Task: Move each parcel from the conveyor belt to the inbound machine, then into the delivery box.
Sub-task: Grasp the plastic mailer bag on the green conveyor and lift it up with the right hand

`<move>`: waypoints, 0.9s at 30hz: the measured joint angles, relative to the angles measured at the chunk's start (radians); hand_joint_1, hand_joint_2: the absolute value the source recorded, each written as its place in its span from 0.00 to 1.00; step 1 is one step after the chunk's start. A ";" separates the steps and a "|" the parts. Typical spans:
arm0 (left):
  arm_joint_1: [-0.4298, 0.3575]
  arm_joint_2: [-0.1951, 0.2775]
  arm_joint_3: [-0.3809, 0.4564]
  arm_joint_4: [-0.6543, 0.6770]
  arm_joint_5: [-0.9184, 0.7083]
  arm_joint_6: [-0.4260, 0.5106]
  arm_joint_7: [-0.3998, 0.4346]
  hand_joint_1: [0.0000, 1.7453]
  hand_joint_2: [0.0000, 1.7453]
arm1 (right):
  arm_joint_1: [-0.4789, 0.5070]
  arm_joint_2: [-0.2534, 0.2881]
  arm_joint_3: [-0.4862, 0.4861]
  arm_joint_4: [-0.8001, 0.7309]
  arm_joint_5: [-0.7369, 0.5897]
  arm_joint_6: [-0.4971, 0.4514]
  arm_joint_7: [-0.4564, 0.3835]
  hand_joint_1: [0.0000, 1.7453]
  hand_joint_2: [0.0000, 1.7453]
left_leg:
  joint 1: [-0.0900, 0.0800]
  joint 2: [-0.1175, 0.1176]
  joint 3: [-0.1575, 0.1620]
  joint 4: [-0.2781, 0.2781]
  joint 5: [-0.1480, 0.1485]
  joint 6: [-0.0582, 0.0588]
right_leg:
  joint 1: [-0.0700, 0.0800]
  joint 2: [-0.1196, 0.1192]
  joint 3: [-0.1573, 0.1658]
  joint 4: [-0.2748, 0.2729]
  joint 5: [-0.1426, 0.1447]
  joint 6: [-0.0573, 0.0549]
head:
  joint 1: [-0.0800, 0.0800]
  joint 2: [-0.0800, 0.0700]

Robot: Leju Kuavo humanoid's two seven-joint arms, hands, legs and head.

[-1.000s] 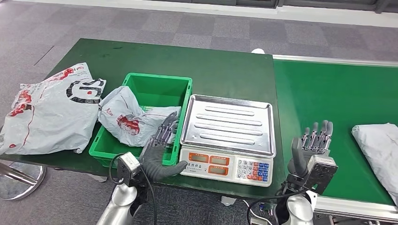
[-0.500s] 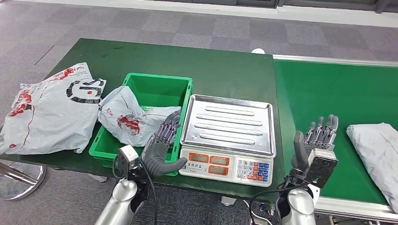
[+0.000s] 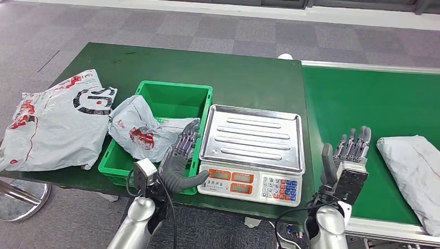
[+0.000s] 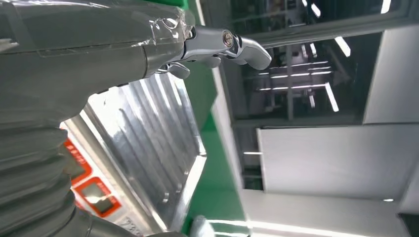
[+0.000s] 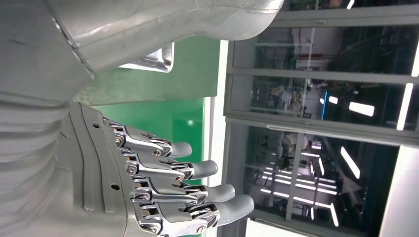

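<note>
Grey plastic wraps the parcel (image 3: 412,174) lying on the green conveyor belt (image 3: 363,109), at the belt's near right edge. The right hand (image 3: 348,158) is raised upright over the belt's near edge, just beside the parcel and apart from it, fingers (image 5: 197,190) straight and spread, holding nothing. On the dark green worktop (image 3: 155,62) left of the belt, the inbound machine (image 3: 251,153), a scale with a bare steel pan and a keypad front, stands at the near edge. Just left of it, touching or nearly so, is the green delivery box (image 3: 200,93), with a crumpled grey bag (image 3: 142,132) marked in red draped over its left wall and into it. The left hand (image 3: 179,163) hovers over the box's near right corner, fingers stretched flat toward the bag and thumb reaching toward the scale's front; it grips nothing. A larger grey bag (image 3: 52,122) with red and black print lies flat at the worktop's left edge, well apart from the scale.
</note>
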 joint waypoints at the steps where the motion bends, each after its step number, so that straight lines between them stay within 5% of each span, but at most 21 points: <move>1: 0.000 -0.003 0.000 -0.003 0.003 -0.001 -0.001 0.00 1.00 | -0.002 0.000 0.000 0.000 0.006 0.006 0.005 0.00 1.00 | 0.000 0.000 0.000 0.000 0.000 0.000 | 0.000 0.000 0.000 0.000 0.000 0.000 | 0.000 0.000; 10: -0.008 -0.018 -0.018 -0.006 0.019 -0.004 0.035 0.00 1.00 | -0.021 0.000 0.014 0.023 0.026 -0.004 0.025 0.00 1.00 | 0.000 0.000 0.000 0.000 0.000 0.000 | 0.000 0.000 0.000 0.000 0.000 0.000 | 0.000 0.000; 16: 0.002 -0.004 -0.018 -0.011 0.002 0.009 0.018 0.00 1.00 | -0.038 -0.027 0.021 0.026 0.138 -0.111 0.072 0.00 1.00 | 0.000 -0.001 0.000 0.000 0.000 0.000 | 0.000 -0.001 0.001 0.000 0.000 0.000 | 0.000 0.000; 27: 0.011 0.015 -0.018 -0.022 -0.004 0.014 0.012 0.00 1.00 | -0.049 -0.067 -0.028 0.008 0.181 -0.098 0.097 0.00 1.00 | 0.000 0.000 0.000 0.000 0.000 0.001 | 0.000 -0.001 0.001 0.000 0.000 0.000 | 0.000 0.000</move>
